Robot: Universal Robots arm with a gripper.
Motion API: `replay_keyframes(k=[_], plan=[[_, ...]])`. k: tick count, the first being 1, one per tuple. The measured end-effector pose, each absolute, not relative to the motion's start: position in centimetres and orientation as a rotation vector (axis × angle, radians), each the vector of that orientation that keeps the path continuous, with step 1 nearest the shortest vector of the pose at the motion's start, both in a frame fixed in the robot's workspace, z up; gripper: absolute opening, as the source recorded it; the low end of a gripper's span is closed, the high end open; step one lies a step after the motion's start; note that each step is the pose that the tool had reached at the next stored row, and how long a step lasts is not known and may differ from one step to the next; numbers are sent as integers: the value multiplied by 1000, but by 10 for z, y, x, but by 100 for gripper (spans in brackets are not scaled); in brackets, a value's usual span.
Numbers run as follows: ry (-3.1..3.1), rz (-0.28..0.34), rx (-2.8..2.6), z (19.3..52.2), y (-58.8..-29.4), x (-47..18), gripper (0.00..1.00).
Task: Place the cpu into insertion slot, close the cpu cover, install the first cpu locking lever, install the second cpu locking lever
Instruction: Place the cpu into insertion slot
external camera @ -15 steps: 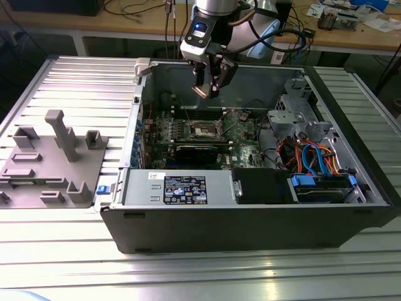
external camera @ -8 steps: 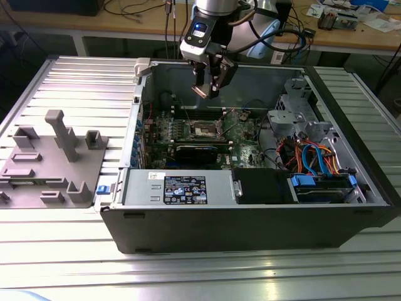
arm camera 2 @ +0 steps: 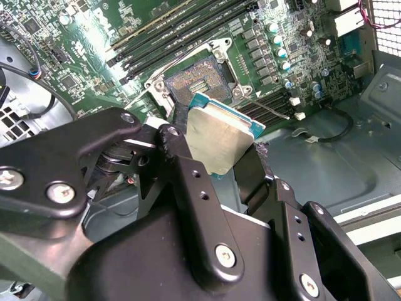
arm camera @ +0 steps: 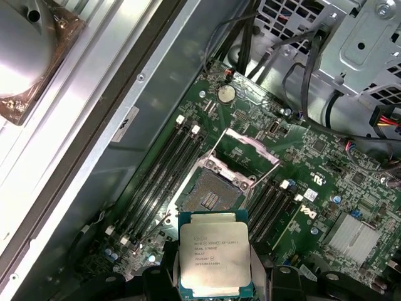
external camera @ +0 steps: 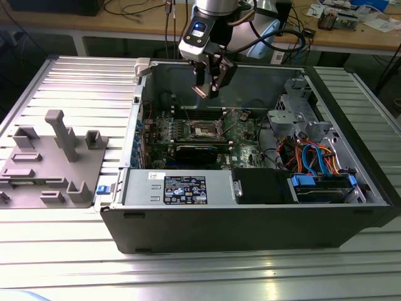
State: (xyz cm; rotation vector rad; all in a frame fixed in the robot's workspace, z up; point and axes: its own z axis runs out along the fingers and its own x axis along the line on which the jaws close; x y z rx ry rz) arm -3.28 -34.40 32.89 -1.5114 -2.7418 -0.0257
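Second wrist view, cpu (arm camera 2: 219,135) in jaws, lower corner hidden

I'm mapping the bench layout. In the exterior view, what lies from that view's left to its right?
Grey fixture plate → insertion slot → silver drive cage. The gripper holding the cpu overlaps the slot, so it is left out.

The cpu (arm camera: 215,252) bears several lines of fine grey print on its silver top face in the first wrist view, too small to make out. White lettering (arm camera: 307,216) stands on the green board (arm camera: 301,157) near it. In the exterior view, a black label (external camera: 185,189) and a small white sticker (external camera: 156,177) sit on the grey box (external camera: 138,191) along the case's near side. Neither can be read.
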Motion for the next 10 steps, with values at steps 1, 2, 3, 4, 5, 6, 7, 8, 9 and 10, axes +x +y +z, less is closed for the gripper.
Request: replay_keyframes(k=[1, 2, 3, 4, 5, 6, 7, 8, 9, 10], plan=[[-2741, -26, -1512, 329, -344, -33, 54], [-2741, -26, -1513, 329, -344, -33, 54], [-2740, -26, -1515, 329, -344, -33, 54], [-2739, -26, -1516, 329, -344, -33, 54], [-2739, -26, -1517, 329, -344, -33, 54], [-2738, -26, -1519, 329, -344, -33, 54], [-2737, -26, -1520, 329, -344, -33, 54], [-2737, -26, -1521, 329, -344, -33, 54], [-2736, -26, -1523, 329, -344, -33, 54], [-2735, -26, -1524, 329, -344, -33, 54]])
